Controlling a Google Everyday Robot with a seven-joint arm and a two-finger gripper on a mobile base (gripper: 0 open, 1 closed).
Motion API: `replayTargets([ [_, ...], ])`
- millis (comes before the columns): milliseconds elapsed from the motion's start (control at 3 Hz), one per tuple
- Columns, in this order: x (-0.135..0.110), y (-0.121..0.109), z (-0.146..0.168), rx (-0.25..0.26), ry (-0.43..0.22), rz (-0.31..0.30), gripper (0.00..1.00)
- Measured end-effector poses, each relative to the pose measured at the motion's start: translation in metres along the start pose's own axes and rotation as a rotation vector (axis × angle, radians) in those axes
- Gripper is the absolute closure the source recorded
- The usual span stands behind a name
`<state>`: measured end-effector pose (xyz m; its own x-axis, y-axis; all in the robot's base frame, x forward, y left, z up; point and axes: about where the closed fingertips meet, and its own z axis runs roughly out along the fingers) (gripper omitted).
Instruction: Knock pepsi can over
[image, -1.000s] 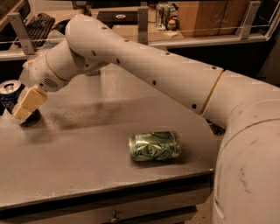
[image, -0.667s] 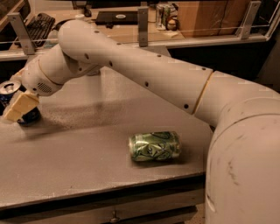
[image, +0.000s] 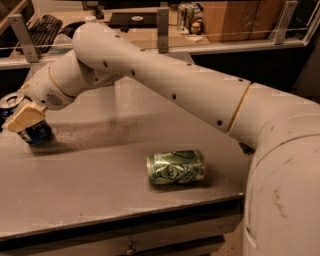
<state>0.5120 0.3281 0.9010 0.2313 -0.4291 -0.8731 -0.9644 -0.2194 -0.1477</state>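
Note:
The pepsi can (image: 37, 133) is dark blue with a silver top and stands at the far left of the grey table (image: 100, 195). It seems to lean to the left. My gripper (image: 22, 118) is at the can, closing around it and covering its middle. The white arm reaches to it from the right across the table.
A green patterned can (image: 176, 167) lies on its side near the table's front edge. Behind the table runs a rail with metal posts (image: 162, 22). Beyond it are a desk with a keyboard (image: 42, 25) and a cardboard box (image: 235, 17).
The gripper has moved left, closing around the pepsi can. The green can has not moved.

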Motion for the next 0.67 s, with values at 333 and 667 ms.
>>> replayTargets([
  [333,0.007,-0.015,-0.054,0.058,0.052,-0.006,0.94],
  [667,0.01,-0.031,-0.105,0.084,0.158,-0.033,1.0],
])
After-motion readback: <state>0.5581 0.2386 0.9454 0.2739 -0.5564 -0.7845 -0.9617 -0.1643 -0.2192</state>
